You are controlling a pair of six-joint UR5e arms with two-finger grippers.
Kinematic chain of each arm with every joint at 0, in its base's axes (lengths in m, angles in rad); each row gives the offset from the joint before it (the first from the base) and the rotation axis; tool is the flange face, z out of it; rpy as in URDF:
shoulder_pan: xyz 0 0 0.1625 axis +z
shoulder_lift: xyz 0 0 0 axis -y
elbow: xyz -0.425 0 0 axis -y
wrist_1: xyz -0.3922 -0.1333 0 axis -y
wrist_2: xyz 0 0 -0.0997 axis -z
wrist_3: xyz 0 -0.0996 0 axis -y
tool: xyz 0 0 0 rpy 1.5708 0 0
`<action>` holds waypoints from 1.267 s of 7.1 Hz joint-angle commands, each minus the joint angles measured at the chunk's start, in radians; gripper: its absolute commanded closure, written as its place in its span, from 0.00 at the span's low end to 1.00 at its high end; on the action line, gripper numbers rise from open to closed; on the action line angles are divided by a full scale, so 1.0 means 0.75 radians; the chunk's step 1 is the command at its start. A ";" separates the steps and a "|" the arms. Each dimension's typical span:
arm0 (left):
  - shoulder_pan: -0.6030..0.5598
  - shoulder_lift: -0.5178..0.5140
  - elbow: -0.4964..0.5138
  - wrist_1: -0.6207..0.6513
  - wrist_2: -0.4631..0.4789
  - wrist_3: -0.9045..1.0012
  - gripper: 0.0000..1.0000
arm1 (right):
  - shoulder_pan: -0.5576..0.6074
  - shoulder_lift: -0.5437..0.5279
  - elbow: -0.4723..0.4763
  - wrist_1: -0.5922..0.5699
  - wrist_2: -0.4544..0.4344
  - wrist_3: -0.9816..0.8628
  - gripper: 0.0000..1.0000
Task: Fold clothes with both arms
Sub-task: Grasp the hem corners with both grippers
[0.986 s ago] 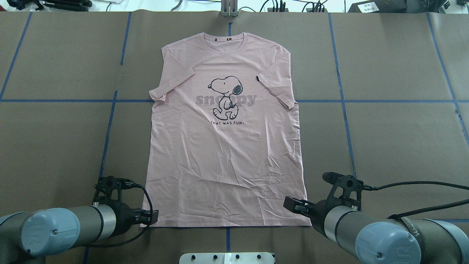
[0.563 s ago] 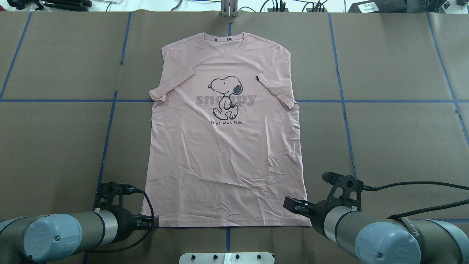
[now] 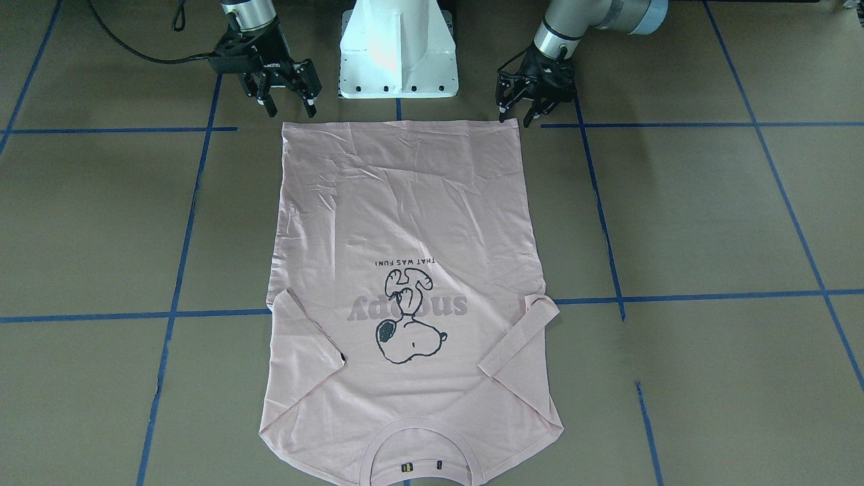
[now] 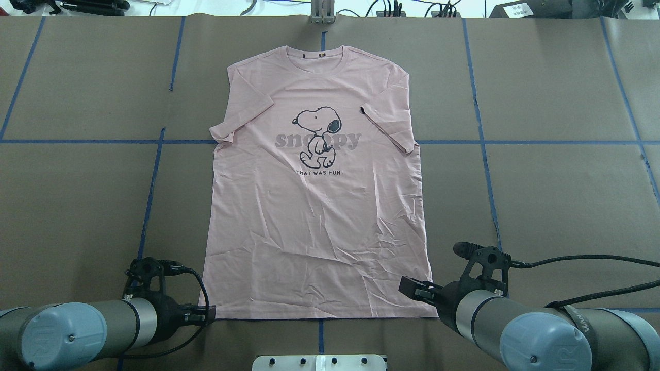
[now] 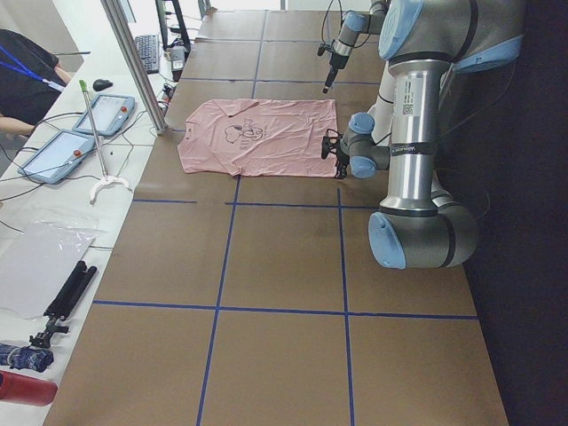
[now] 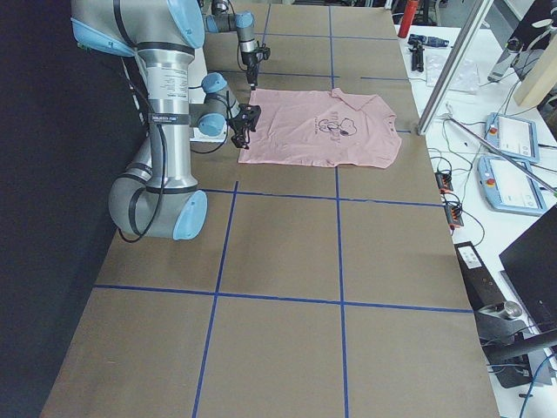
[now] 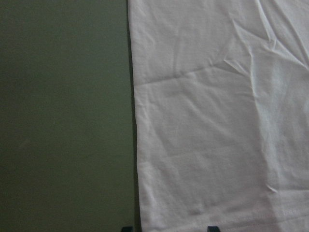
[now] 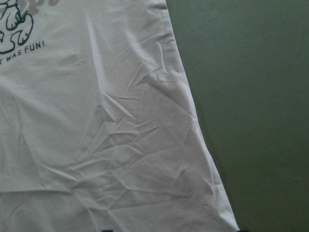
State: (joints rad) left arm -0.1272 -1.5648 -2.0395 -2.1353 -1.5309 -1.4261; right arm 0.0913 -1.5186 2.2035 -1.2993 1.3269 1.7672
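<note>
Shirt (image 4: 314, 216) lying flat on tabletop (image 4: 557, 196), hem toward robot. Left claw (image 3: 516, 116) and right claw (image 3: 291, 108) both hanging open, empty, at hem corners. Risk: left one is straddling the side edge, so likely pinching one layer or slipping off.

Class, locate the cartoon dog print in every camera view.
Front-facing: dog print, lower centre, upside down.
Overhead: upper centre, upright.
Exterior left: upper third, tiny.
Exterior right: upper third, tiny.
Left wrist: not in it.
Right wrist: top-left corner, feet only.
Shared landmark: THAT WAS FUN! lettering by its feet.
</note>
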 commanded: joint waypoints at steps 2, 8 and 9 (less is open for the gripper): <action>0.014 -0.008 0.018 0.002 0.000 -0.001 0.54 | -0.001 -0.002 -0.003 0.000 0.000 -0.002 0.11; 0.016 -0.010 0.015 0.000 0.000 -0.001 0.86 | 0.001 -0.004 -0.003 0.000 0.000 -0.002 0.10; 0.016 -0.010 0.015 0.000 0.000 -0.001 0.88 | 0.001 -0.004 -0.003 -0.002 0.000 -0.002 0.10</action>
State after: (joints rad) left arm -0.1151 -1.5724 -2.0277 -2.1353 -1.5309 -1.4266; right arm 0.0920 -1.5212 2.2013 -1.2996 1.3269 1.7656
